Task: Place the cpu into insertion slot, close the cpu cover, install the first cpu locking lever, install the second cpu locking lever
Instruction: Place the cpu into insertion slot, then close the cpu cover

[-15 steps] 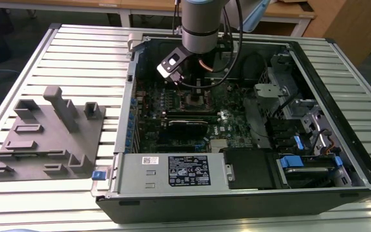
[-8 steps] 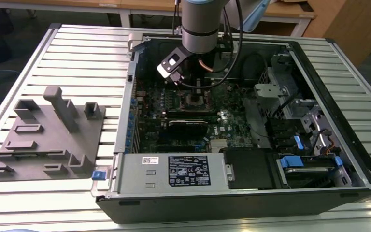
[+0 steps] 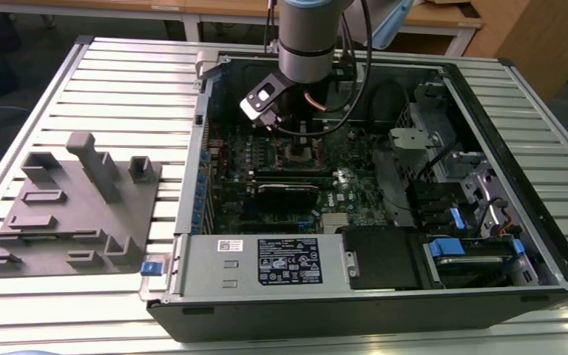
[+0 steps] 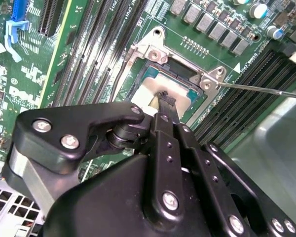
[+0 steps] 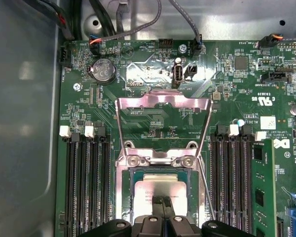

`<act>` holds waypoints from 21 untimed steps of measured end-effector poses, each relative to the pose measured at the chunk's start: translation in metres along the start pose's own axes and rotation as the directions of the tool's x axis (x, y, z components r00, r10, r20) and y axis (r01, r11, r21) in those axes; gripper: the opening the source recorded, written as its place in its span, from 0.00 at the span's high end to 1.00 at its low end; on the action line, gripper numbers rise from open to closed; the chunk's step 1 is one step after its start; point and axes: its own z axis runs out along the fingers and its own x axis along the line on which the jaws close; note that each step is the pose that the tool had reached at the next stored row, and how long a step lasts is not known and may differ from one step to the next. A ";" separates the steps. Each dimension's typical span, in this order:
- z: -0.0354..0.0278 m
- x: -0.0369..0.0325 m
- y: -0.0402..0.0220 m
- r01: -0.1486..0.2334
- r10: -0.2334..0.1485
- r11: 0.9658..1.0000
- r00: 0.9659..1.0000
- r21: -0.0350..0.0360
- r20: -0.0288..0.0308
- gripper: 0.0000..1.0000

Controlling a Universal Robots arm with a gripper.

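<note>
Just under black gripper point(image 5: 162, 201), flat silver-grey cpu point(image 5: 147, 187)

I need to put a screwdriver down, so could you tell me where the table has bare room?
The table is bare all around the grey fixture, including the narrow strip between it and the case. Inside the case, around the gripper, it is crowded.

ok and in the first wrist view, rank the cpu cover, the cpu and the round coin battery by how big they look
1. the cpu cover, raised open, so maybe nearer the camera
2. the cpu, partly hidden by the gripper
3. the coin battery, clearly smallest
</note>
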 end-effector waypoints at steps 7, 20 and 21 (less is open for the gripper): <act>0.0010 -0.0001 -0.0001 0.000 0.000 1.000 1.000 0.000 0.000 0.89; -0.0139 0.0001 0.0008 0.000 0.000 1.000 1.000 0.000 0.000 0.89; -0.0139 0.0001 0.0008 0.000 0.000 1.000 1.000 0.000 0.000 0.89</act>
